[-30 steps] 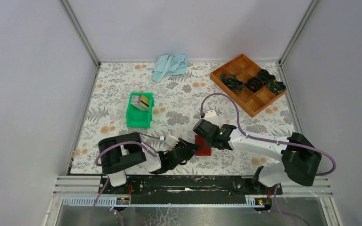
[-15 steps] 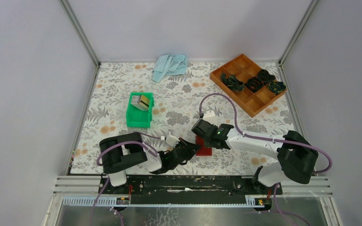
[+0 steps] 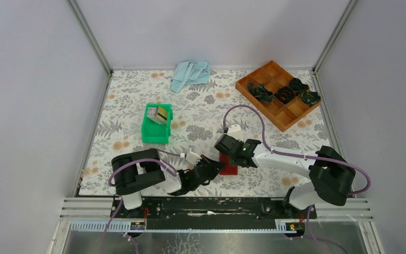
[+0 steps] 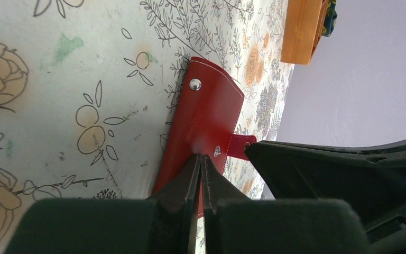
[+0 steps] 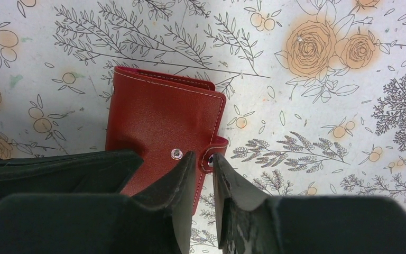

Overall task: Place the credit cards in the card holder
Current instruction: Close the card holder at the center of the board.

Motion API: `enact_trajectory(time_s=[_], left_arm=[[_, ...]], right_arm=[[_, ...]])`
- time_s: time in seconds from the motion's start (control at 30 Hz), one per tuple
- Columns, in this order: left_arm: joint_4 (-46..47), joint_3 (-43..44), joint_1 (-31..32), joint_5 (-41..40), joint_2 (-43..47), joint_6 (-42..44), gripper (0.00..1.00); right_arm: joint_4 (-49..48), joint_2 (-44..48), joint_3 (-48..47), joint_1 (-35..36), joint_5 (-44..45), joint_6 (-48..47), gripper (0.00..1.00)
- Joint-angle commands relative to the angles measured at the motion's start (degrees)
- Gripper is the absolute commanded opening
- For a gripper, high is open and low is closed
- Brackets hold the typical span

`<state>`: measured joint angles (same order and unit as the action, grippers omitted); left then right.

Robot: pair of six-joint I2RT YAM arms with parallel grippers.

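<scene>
Nearest the arms, the left fingers (image 4: 182,180) are shut and resting on top of the left side of the card holder (image 5: 158,116), which lies folded flat on the counter (image 3: 201,114) between the two arms. The right fingers (image 5: 180,180) are parted just a crack around the snap tab (image 5: 218,147); I can't tell if they've actually got hold of it. My worry: the left fingers only press on the holder from above, so a tug at the tab could drag the whole holder or yank it free instead of popping the snap. The two sets of fingers are also crowded together and could bump. Further back, the cards (image 3: 161,113) sit in the green bin (image 3: 153,135), well apart from the holder. Count: one holder, one bin, a small stack of cards I can't count, one orange tray (image 3: 275,114) with what looks like four dark green bundles (image 3: 259,92), one blue cloth (image 3: 190,74)
</scene>
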<state>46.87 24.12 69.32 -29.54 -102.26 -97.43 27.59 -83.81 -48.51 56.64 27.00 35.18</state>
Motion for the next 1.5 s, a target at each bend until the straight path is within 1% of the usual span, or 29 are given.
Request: enact_trajectory(time_s=[0.0,0.4,0.63,0.87,1.03,1.47], left_arm=[[-4.0,-0.8,0.0,1.9,-1.9,0.8,0.08],[-3.7,-1.0,0.0,1.7,-1.8,0.8,0.08],[-3.6,-1.0,0.0,1.7,-2.0,0.8,0.08],[-3.5,-1.0,0.0,1.7,-2.2,0.8,0.08],[-3.6,-1.0,0.0,1.7,-2.4,0.7,0.08],[-3.5,-0.4,-0.1,2.2,-2.9,0.7,0.08]], right_arm=[[0.7,-0.6,-1.3,0.5,2.9,0.5,0.25],[1.2,-0.9,-0.7,0.5,3.3,0.9,0.17],[1.2,-0.7,-0.5,0.4,3.4,0.9,0.09],[-0.1,0.0,-0.7,0.5,1.5,-0.1,0.03],[-1.4,0.0,-1.1,1.2,0.5,-0.3,0.01],[-4.2,-1.8,-0.8,2.4,-3.2,0.1,0.00]])
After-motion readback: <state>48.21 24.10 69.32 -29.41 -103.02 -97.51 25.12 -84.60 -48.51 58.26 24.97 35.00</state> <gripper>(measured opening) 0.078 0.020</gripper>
